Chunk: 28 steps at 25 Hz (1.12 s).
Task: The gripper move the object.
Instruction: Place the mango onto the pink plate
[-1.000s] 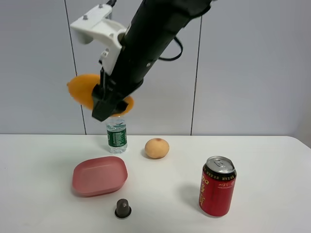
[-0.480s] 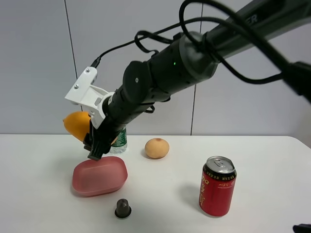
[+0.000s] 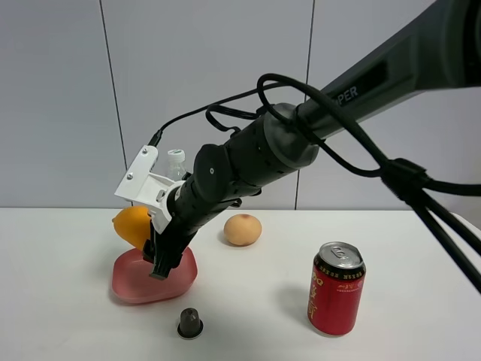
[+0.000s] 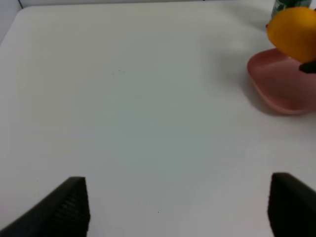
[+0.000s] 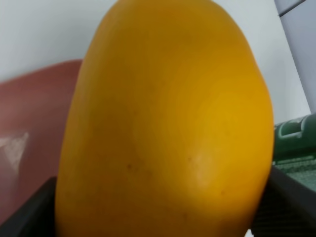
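1. L gripper (image 4: 180,206): jaws wide apart, nothing btwn them, over bare white table (image 4: 128,108). From its cam the mango (image 4: 295,30) and pink bowl (image 4: 279,89) sit well off to one side.
2. Mango (image 3: 133,224): held low over the back-left rim of the pink bowl (image 3: 131,282); can't tell if it touches the bowl.
3. R gripper (image 3: 156,259): clamped on the mango, tips pointing down into the bowl, white bracket (image 3: 141,179) on top. The fruit fills its wrist cam.
4. Bottle (image 3: 175,160): behind the arm, only cap and neck show.
5. Dark capsule (image 3: 190,323): on the table in front of the bowl, apart from it.
6. Peach (image 3: 243,229): on the table, right of the bowl.
7. Red can (image 3: 337,289): upright, far right, well apart from the rest.
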Each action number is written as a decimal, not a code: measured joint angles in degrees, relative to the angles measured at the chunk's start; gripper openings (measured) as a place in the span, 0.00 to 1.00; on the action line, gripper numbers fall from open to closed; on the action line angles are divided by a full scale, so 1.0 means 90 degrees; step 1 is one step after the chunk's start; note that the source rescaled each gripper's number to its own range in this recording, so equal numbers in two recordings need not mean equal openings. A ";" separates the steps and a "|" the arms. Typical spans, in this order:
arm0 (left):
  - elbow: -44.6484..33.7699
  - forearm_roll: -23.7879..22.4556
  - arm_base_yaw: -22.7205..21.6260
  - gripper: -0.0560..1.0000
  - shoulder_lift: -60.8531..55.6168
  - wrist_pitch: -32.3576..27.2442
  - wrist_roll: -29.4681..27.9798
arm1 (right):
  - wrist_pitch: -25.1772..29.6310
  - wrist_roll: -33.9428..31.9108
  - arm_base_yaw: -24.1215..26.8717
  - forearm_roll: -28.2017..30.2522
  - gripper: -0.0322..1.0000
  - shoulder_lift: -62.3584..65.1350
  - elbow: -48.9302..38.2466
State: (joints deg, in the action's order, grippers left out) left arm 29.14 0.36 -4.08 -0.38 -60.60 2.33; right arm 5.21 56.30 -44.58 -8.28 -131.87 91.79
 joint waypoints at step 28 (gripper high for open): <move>0.0000 0.0000 0.0000 1.00 0.0000 0.0000 0.0000 | 0.0616 -0.0048 0.0000 -0.0349 0.34 -0.0102 0.0000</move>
State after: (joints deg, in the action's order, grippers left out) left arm 29.14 0.36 -4.08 -0.38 -60.60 2.33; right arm 10.75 55.88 -44.58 -11.42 -132.78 91.79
